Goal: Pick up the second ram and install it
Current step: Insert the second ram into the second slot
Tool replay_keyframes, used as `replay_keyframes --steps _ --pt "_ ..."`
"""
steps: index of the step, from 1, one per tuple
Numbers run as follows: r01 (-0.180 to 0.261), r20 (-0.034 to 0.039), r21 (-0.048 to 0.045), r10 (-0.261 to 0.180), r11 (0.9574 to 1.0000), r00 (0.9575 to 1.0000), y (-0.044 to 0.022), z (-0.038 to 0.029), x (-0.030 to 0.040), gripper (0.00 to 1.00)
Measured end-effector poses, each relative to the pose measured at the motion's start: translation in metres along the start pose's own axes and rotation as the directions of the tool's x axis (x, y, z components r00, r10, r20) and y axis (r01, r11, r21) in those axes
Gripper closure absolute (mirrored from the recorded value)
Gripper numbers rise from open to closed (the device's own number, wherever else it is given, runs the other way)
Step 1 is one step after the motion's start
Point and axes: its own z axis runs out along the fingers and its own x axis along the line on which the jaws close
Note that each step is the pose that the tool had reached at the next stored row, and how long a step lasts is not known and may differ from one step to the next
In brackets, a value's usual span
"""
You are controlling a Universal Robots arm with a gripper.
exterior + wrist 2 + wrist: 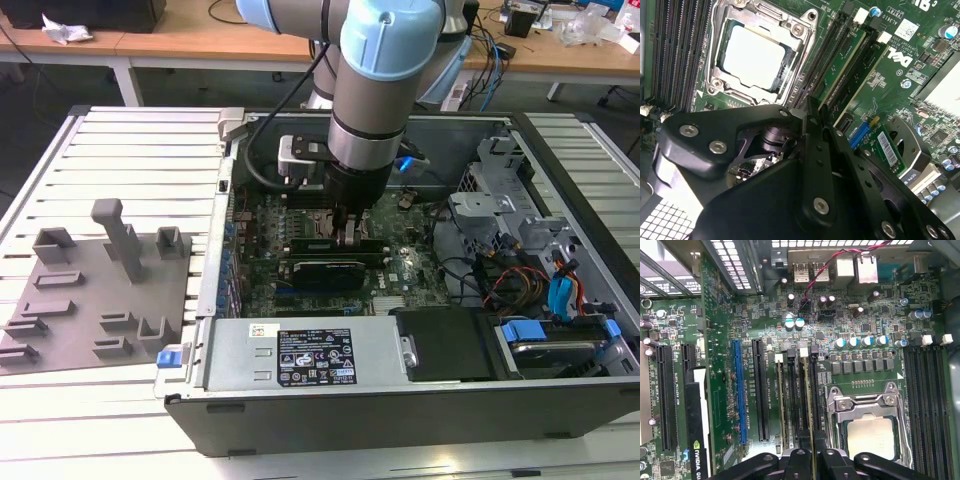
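Note:
My gripper [348, 232] reaches down into the open computer case, over the memory slots of the green motherboard [412, 272]. In the first wrist view the second ram [813, 400] shows edge-on as a thin strip standing in a black slot, and it runs in between the black fingers of the gripper [815, 460]. In the second wrist view the gripper [811, 112] has its fingers pressed close together above the same row of slots. The jaws look shut on the stick's top edge. How deep the stick sits in the slot is hidden.
Another ram stick [781, 405] stands in a slot beside it. The processor socket [870, 435] lies close by, and a dark card [325, 270] sits just in front of the gripper. A grey fixture tray [90, 300] lies at the exterior view's left. Cables and drive bays [540, 270] crowd the case's other end.

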Motion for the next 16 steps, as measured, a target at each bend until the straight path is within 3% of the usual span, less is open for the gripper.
replay_keyframes --steps 16 --pt "-0.001 -0.0022 -0.0013 0.001 1.0 1.0 -0.0009 0.0006 0.0 0.86"
